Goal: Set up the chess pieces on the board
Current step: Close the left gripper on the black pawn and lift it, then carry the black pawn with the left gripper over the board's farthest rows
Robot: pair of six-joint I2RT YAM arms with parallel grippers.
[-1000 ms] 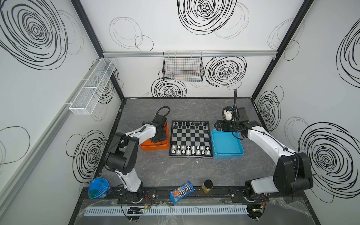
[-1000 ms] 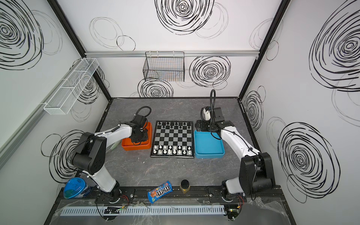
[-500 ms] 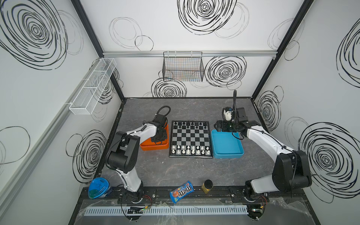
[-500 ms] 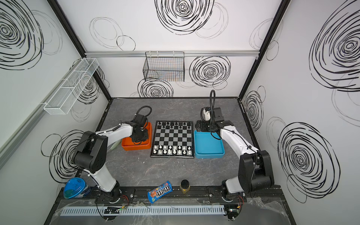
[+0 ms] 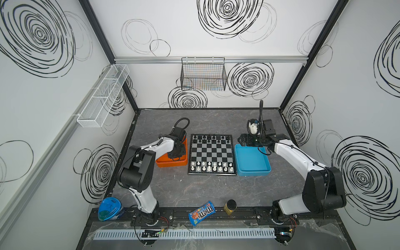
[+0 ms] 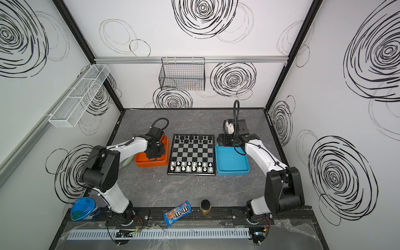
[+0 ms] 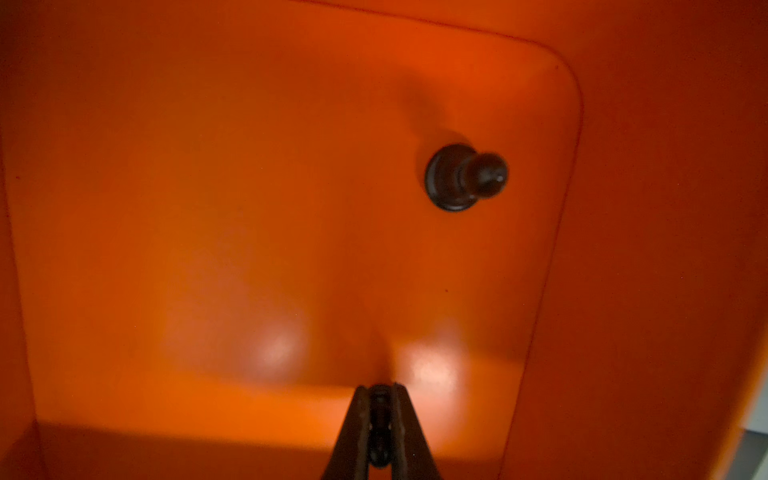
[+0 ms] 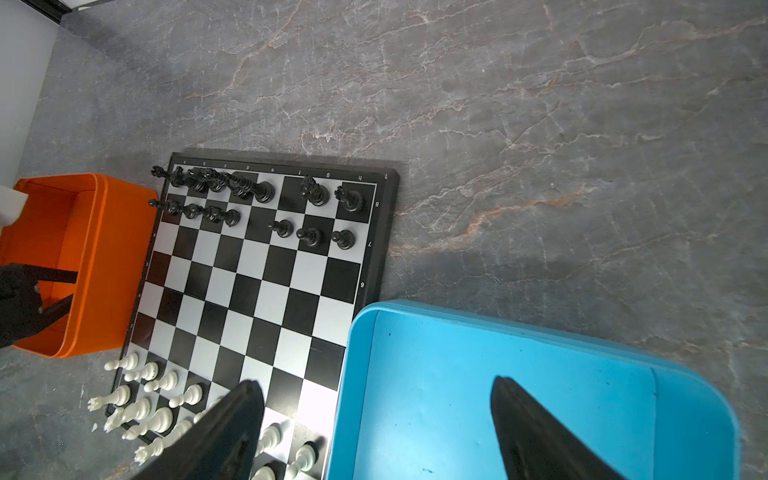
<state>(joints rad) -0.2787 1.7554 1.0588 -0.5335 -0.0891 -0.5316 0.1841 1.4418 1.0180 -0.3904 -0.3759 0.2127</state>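
Left wrist view looks down into the orange tray (image 7: pixel 665 208), whose floor and walls fill nearly the whole frame. At the lower edge the left gripper (image 7: pixel 379 390) has its two fingers pressed in on a small dark glossy thing, the pinched piece (image 7: pixel 379 419). Only a thin strip of it shows between the pads, so its kind cannot be told, and the fingers themselves are cut off by the frame. Farther along the tray floor a lone black pawn (image 7: pixel 465 178) sits near a rounded corner, well apart from the fingers. Whether it stands or lies on its side is hard to say from this angle. In both top views the left arm (image 5: pixel 160 145) covers its own gripper, and neither piece in the tray can be made out.

The board (image 5: pixel 211 151) lies between the orange tray and the blue tray (image 5: pixel 253 174), just beside each. Black pieces (image 5: pixel 211 138) occupy its two far rows and white pieces (image 5: pixel 211 168) its two near rows. In the right wrist view the black pawn row shows one bare square. The black pieces nearest the orange tray overlap into a tangle. The white pieces are partly hidden behind a finger and cut off by the frame. The right gripper (image 8: pixel 374 382) hangs over the blue tray's far rim, its fingers spread wide apart.
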